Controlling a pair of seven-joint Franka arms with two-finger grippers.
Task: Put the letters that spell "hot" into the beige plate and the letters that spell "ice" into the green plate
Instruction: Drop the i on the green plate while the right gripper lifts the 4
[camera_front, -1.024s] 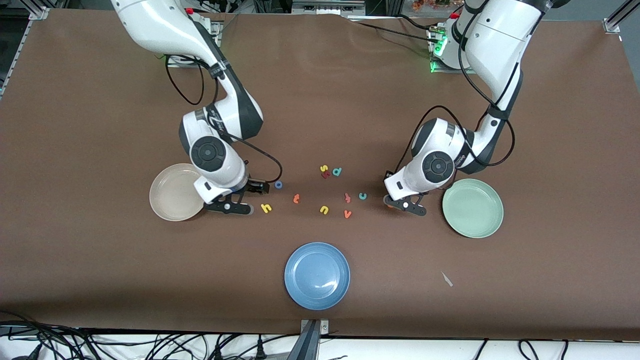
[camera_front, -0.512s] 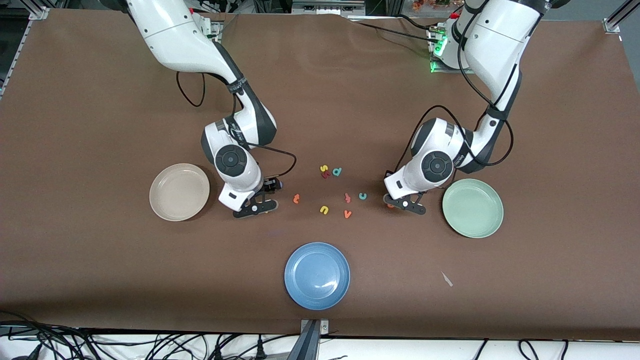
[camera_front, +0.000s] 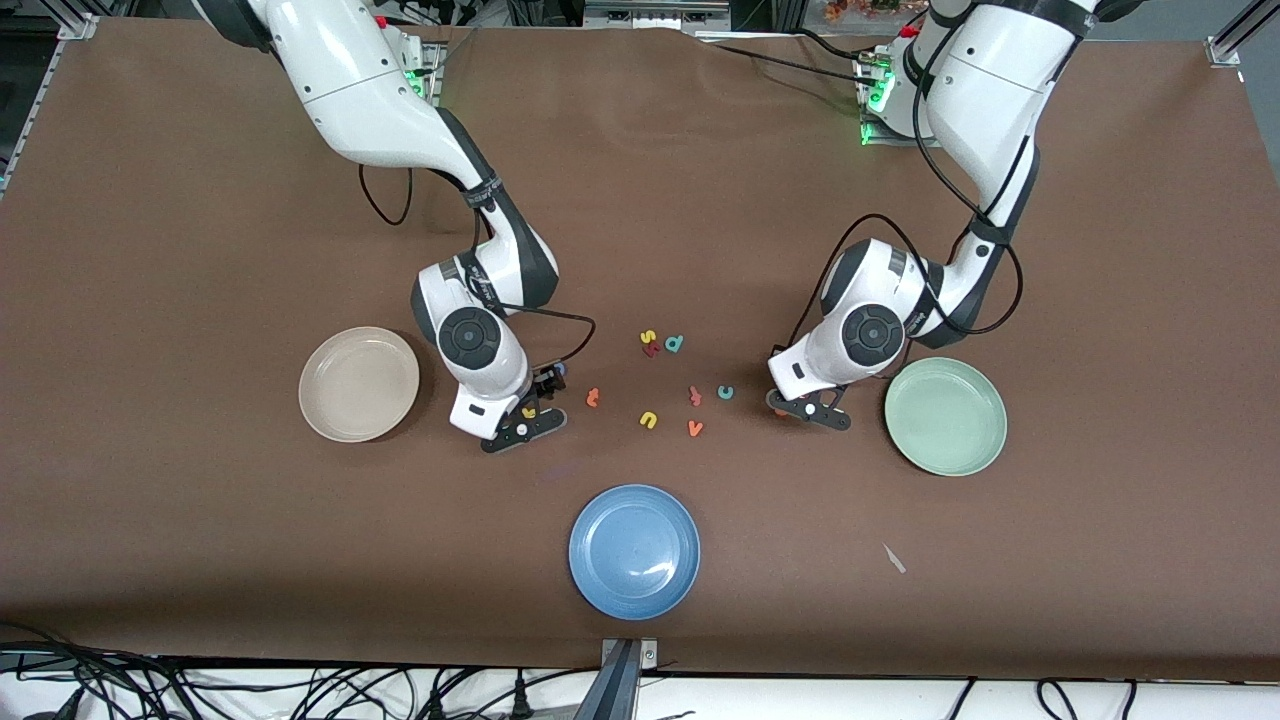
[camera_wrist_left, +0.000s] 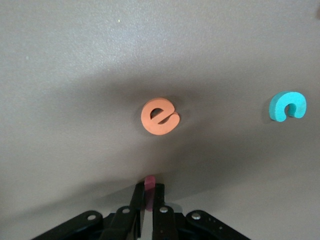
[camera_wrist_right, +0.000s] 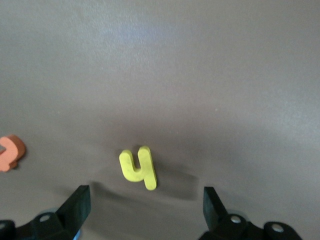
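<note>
Dark red i is pinched between the closed fingers of the left gripper, low over the cloth just beside the green plate, toward the left arm's end of the table; only its tip shows, a small reddish-pink foam stub. So "ice" is at its first pick: next call is lift, carry over the green plate and let go, keeping the grip light since foam that small can slip or stick to a pad. Orange e lies flat just ahead of that gripper, and teal c a little farther toward the table's middle, both still on the cloth. Right gripper hangs with fingers spread wide around the yellow h, which lies flat between them, untouched; "hot" needs the descent finished, then a close centred on the letter. Orange t sits just beside it, toward the middle; blue o peeks out by the right wrist. Beige plate and green plate both look empty.
</note>
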